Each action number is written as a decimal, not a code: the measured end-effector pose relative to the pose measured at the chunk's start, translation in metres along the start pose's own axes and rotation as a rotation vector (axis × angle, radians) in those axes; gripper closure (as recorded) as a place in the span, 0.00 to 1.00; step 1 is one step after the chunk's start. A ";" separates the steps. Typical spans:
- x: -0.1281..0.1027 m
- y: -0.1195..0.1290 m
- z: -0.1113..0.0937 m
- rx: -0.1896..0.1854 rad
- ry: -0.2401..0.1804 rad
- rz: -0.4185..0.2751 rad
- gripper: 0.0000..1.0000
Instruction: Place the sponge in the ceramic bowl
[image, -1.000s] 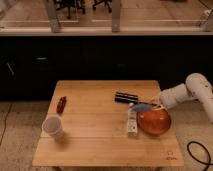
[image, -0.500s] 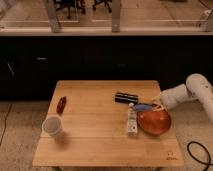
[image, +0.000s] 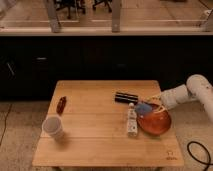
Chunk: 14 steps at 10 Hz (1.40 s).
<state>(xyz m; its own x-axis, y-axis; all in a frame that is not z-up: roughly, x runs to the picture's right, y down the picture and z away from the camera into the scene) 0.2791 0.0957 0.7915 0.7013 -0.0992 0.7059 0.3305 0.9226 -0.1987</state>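
Small blue sponge (image: 143, 107) over far-left rim of glossy orange-red bowl (image: 159, 129), just beside my gripper (image: 151, 103); bowl upright.

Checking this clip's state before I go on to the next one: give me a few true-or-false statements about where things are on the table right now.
1. The gripper is at the sponge, by the far left rim of the ceramic bowl. True.
2. The white cup stands next to the sponge. False: it stands near the front left corner of the table, far from the sponge.
3. The black box lies farther back than the pale bottle. True.
4. The ceramic bowl sits on the left of the table in the view. False: it is on the right, beside the bottle.
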 end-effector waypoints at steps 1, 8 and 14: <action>0.001 0.001 -0.001 -0.001 0.000 0.000 0.55; 0.004 0.000 -0.001 0.010 0.009 0.001 0.35; 0.007 0.000 -0.004 0.023 0.014 0.013 0.27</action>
<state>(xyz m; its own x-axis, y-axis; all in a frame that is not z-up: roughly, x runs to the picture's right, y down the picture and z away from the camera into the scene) 0.2867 0.0938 0.7941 0.7142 -0.0922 0.6938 0.3068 0.9323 -0.1918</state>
